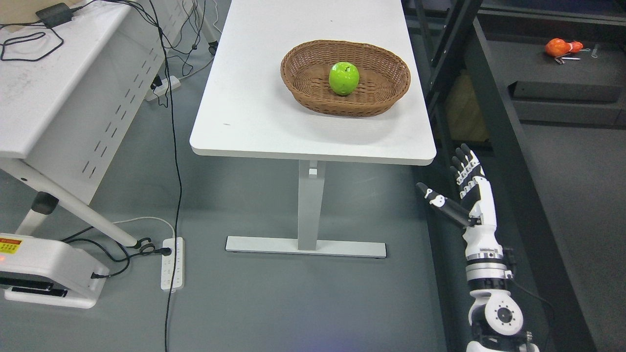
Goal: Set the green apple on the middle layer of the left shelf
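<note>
At the far left stands a white desk [44, 88] with a perforated side panel, and a black power adapter [55, 14] with its cables lies on its top. Below it, on the grey floor, a white machine base [49, 274] carries a yellow and red label, and just to its right a white power strip [172, 263] lies on the floor with a black cable plugged in. A long black cable [174, 161] hangs down from the top toward this strip.

In the middle is the white bench [259, 122] on a single column leg. On its right half rests an oval brown wicker basket [386, 73], and the green apple [344, 78] sits inside it, near the centre, upright with the stem hollow on top.

To the right of the bench is a dark shelf frame [494, 122], and on its surface at the upper right lies a small orange object [562, 47]. The right hand [464, 190] is low in front of this shelf, well apart from the apple; its fingers [464, 161] are straight and released, the thumb spread to the left, holding nothing.
</note>
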Robot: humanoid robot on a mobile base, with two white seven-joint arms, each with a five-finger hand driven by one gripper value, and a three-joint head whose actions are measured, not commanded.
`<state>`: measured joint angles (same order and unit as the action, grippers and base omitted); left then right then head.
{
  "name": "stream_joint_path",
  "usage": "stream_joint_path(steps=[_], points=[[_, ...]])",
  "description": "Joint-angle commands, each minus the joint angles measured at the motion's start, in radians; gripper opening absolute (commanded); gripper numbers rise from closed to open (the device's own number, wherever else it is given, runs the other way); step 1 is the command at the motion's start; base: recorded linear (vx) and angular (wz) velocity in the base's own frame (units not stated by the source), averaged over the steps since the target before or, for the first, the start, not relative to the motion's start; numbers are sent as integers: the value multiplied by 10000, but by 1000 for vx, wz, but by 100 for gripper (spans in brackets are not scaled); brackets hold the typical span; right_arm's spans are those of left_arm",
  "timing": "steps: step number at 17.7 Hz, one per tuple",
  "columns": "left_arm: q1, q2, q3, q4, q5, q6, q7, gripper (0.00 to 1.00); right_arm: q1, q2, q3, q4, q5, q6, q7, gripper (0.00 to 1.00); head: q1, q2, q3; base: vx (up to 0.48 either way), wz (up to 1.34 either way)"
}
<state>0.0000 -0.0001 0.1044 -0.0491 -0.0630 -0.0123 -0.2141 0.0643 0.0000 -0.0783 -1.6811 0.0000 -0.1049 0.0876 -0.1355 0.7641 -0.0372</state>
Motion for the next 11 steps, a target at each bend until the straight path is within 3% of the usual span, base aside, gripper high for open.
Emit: stream_joint_path(steps=[1,11], points=[[92,175,0,0,1,31,9,100,17,-175,1,-1,215,6,-1,100,0,0,0,0,0],[92,175,0,0,1,31,-6,100,109,-175,-30,-1,230,-25,-1,100,0,0,0,0,0]])
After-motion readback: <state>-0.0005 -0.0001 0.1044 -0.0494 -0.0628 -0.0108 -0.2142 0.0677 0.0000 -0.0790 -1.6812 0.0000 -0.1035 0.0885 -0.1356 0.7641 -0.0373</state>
